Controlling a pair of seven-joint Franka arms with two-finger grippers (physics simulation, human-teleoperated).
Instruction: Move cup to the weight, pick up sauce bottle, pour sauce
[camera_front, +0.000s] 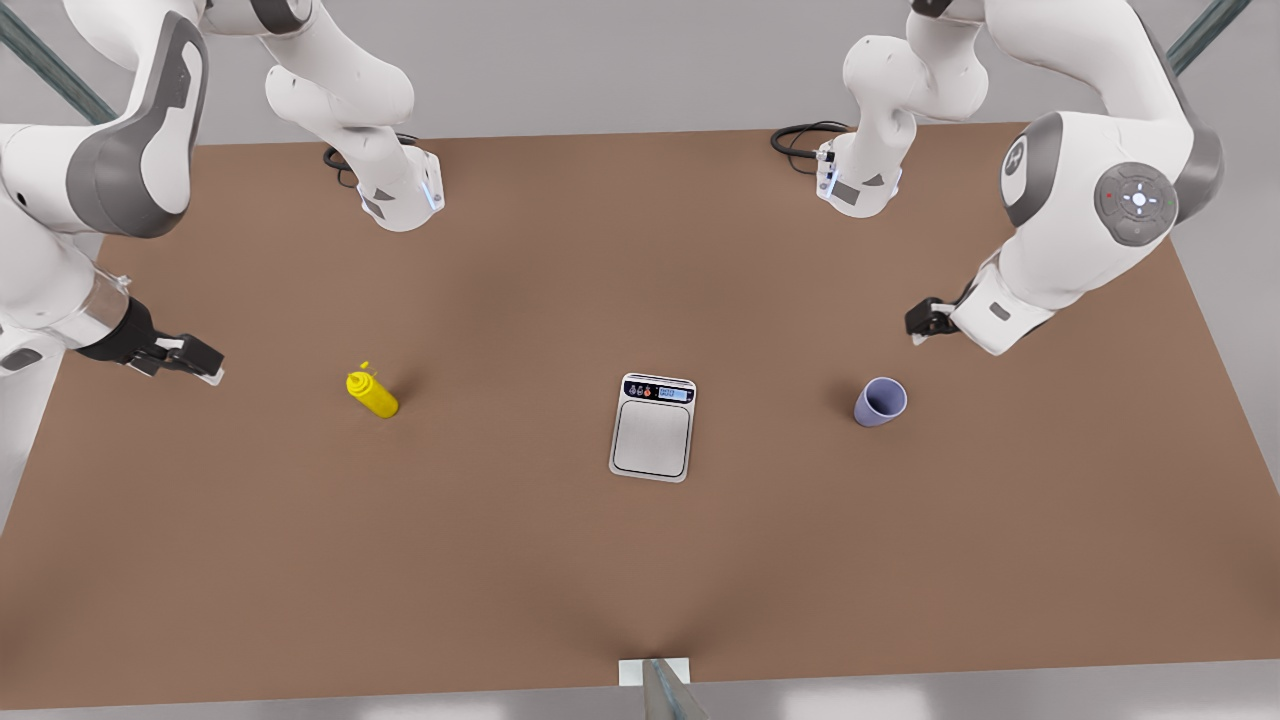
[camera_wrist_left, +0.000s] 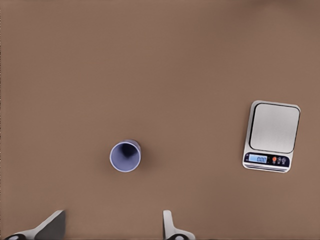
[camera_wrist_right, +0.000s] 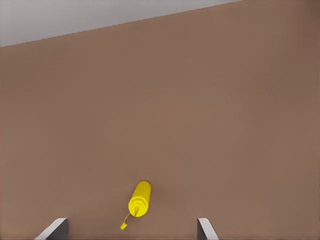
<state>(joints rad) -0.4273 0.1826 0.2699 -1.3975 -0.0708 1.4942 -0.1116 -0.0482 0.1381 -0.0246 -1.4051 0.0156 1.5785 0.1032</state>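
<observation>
Both claws hung spread, the left claw (camera_front: 925, 325) near the cup (camera_front: 880, 402), the right claw (camera_front: 190, 358) near the bottle (camera_front: 372, 393), the scale (camera_front: 653, 427) between on the counter (camera_front: 500, 540).

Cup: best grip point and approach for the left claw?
Grip the cup across its side wall below the rim, coming down from above. It stands upright, mouth open, with bare table all round. The left claw, open, hangs nearest it.
</observation>
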